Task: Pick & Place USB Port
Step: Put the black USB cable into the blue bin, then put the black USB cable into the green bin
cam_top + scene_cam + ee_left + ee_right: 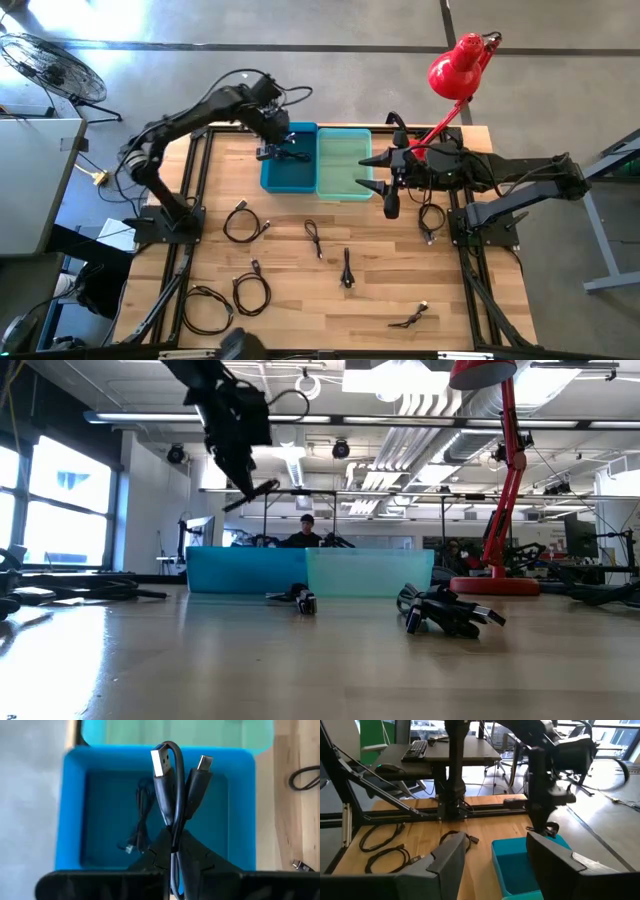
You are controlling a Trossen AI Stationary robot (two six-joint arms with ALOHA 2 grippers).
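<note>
1. Left pincer (172, 855) hangs above the blue bin (290, 172), clamped on a folded black cable (172, 795). Both plug ends poke up past the fingertips: a flat silver USB-A and a smaller rounded one.
2. One cable (140, 820) already lies inside the blue bin, thin and loosely kinked.
3. Right pincer (375, 172) waits beside the green bin (345, 165), which touches the blue bin on its far side from the left arm. Its fingers stand spread apart, nothing between them.
4. Several more coiled cables (245, 225) lie on the surface (300, 300), well apart from the blue bin, on the side toward the arms' bases.
5. Risk: the cable is pinched only around its middle. It is thin, springy and smooth-jacketed, so on release a loop could likely catch on a finger and ride back up.
6. Risk: if dropped near the blue bin's wall, a stiff plug end might land on the rim and tip the cable out onto the surface.
7. Materials: bins are smooth plastic with rounded corners, the blue opaque, the green translucent. The surface is pale planked wood, dark-framed.
</note>
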